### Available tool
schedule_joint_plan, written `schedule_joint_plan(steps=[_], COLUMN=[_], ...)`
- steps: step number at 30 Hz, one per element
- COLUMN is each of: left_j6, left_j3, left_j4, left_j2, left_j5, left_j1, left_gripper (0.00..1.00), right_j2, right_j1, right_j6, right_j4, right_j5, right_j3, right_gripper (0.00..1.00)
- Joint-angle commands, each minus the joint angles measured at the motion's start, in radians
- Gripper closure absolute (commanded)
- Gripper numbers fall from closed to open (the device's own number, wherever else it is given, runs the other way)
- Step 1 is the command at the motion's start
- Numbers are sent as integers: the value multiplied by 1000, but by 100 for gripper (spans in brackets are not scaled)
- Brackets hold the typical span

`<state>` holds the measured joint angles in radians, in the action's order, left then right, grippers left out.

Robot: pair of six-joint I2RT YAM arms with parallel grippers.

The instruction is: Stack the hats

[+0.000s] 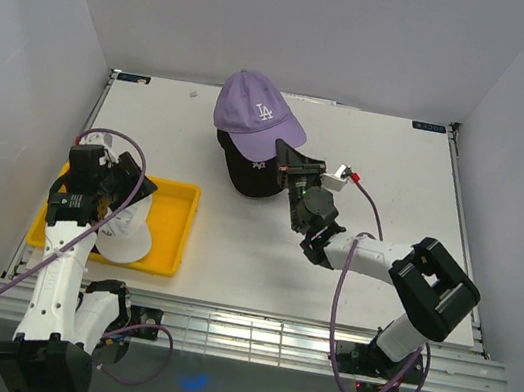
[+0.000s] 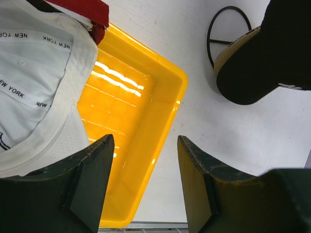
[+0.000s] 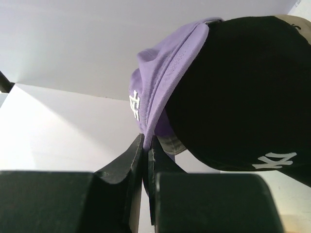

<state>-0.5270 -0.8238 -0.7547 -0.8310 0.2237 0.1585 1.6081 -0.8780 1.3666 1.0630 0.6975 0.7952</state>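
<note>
A lavender hat (image 1: pixel 256 106) with a white LA logo sits tilted on top of a black hat (image 1: pixel 248 175) at the back middle of the table. My right gripper (image 1: pixel 289 157) is shut on the lavender hat's (image 3: pixel 163 73) brim, with the black hat (image 3: pixel 243 87) just right of the pinch (image 3: pixel 147 143). My left gripper (image 1: pixel 102 196) hangs open over the yellow tray (image 1: pixel 172 231). A white hat (image 2: pixel 34 77) lies inside-up to the left of its fingers (image 2: pixel 146 148), with a dark red hat (image 2: pixel 85 9) under it. A tan edge (image 2: pixel 227 57) shows beneath the black hat (image 2: pixel 272 53).
A black wire ring of the stand (image 2: pixel 228 19) shows by the stacked hats. The yellow tray's rim (image 2: pixel 170 97) runs between my left fingers. White walls close in the table on three sides. A metal rail (image 1: pixel 238 329) runs along the near edge.
</note>
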Motion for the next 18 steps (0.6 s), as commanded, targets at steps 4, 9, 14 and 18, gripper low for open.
schedule_joint_plan(steps=[4, 9, 14, 18], left_j6=[12, 10, 9, 9], left_j3=[11, 9, 9, 11], left_j4=[12, 15, 14, 14], left_j2=[12, 7, 4, 3], left_j5=[-3, -4, -4, -6], left_j1=[-13, -14, -17, -20], left_gripper=[35, 35, 35, 35], right_j2=[49, 104, 168, 237], right_j1=[-27, -39, -55, -67], right_j6=[41, 48, 45, 66], right_j4=[261, 357, 465, 519], right_j5=[91, 105, 114, 108], right_j3=[-77, -132, -160, -169], right_gripper=[92, 92, 92, 92])
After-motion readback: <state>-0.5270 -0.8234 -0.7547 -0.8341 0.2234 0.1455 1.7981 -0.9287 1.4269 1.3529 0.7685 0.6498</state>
